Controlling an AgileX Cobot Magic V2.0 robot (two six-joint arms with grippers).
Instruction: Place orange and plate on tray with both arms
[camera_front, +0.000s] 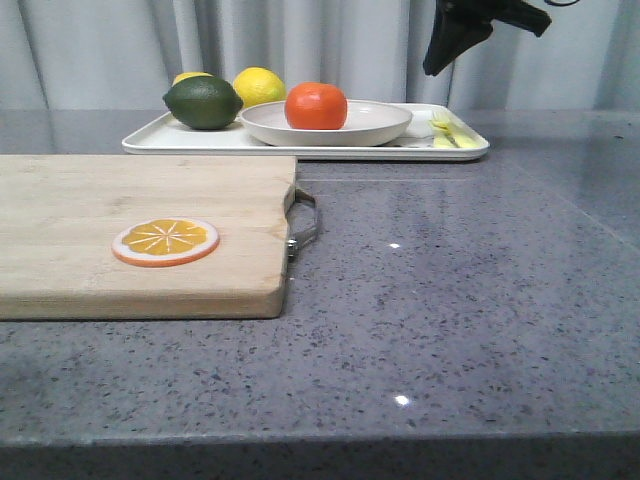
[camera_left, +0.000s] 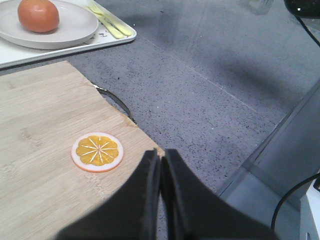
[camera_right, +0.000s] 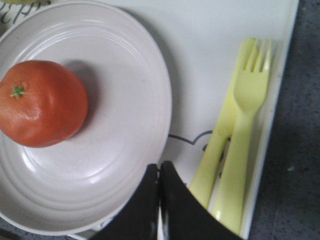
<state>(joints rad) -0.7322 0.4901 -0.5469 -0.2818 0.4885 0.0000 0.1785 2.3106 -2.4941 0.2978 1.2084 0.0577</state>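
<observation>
The orange (camera_front: 315, 106) sits in the off-white plate (camera_front: 380, 122), and the plate rests on the white tray (camera_front: 300, 146) at the back of the table. My right gripper (camera_front: 431, 68) hangs shut and empty above the tray's right part. In the right wrist view its closed tips (camera_right: 159, 167) are over the plate's rim (camera_right: 125, 100), apart from the orange (camera_right: 42, 102), with the tray (camera_right: 200, 60) below. My left gripper (camera_left: 161, 155) is shut and empty above the near corner of the cutting board. That view also shows the orange (camera_left: 38, 15), plate (camera_left: 75, 25) and tray (camera_left: 75, 47) far off.
A wooden cutting board (camera_front: 130, 200) with a metal handle (camera_front: 305, 222) lies front left and carries an orange slice disc (camera_front: 165, 241). On the tray are a dark green avocado (camera_front: 203, 102), yellow lemons (camera_front: 259, 86) and yellow-green cutlery (camera_front: 447, 130).
</observation>
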